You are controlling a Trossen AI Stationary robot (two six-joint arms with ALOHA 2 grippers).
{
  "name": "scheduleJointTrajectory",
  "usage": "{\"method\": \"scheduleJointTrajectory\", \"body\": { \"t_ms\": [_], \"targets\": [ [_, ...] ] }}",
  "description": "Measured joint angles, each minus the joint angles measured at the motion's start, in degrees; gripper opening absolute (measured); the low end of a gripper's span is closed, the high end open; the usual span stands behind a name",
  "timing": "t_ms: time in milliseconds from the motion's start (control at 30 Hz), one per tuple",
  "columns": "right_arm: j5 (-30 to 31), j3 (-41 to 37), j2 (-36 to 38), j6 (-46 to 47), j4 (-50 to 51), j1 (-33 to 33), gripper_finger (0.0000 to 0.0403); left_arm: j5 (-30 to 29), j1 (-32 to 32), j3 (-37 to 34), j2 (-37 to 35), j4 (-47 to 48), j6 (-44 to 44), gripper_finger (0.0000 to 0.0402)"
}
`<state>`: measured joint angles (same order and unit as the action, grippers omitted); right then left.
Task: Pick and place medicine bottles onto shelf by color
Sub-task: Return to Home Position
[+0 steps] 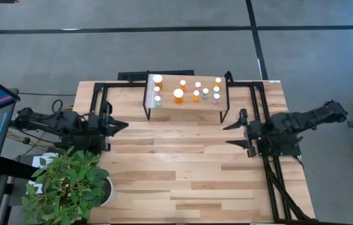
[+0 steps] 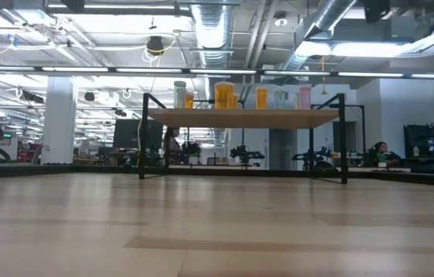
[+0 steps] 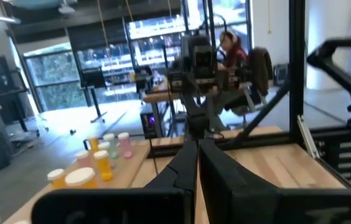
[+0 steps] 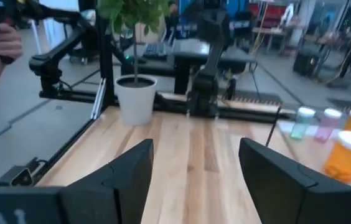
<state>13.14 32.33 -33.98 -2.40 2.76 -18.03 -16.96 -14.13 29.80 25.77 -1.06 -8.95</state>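
– Medicine bottles (image 1: pixel 178 95): where are they?
– They stand in short rows on the shelf (image 1: pixel 186 107) at the far edge of the table (image 1: pixel 183 175), with orange, pink and green among them.
– And the arms?
– The left gripper (image 1: pixel 121 125) sits at the table's left side, fingers together. The right gripper (image 1: pixel 228 135) sits at the right side, fingers apart, holding nothing.

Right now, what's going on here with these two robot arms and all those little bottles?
Nothing is being handled at this moment. The medicine bottles, orange, pink and green among them, stand together on the shelf at the far edge of the table. The left arm sits at the table's left edge beside a potted plant, jaws shut and empty. The right arm sits at the right edge, jaws open and empty.
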Motion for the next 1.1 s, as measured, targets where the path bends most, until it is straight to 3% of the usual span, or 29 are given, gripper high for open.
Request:
{"method": "scheduleJointTrajectory", "body": {
  "t_ms": [400, 733, 1100],
  "targets": [
    [-1.5, -10.4, 20.2, -5.2, 0.0, 1.7, 0.026, -0.2, 0.0, -11.0, -18.7, -3.1, 1.0, 0.0004],
    [-1.4, -18.4, 33.7, -4.7, 0.2, 2.5, 0.026, 0.7, 0.0, -18.3, -25.4, -5.0, 1.6, 0.0004],
    [-1.3, -19.5, 33.8, -4.2, -0.1, 2.4, 0.026, 2.3, 0.0, -21.8, -25.6, -5.4, 7.0, 0.0004]
  ]
}}
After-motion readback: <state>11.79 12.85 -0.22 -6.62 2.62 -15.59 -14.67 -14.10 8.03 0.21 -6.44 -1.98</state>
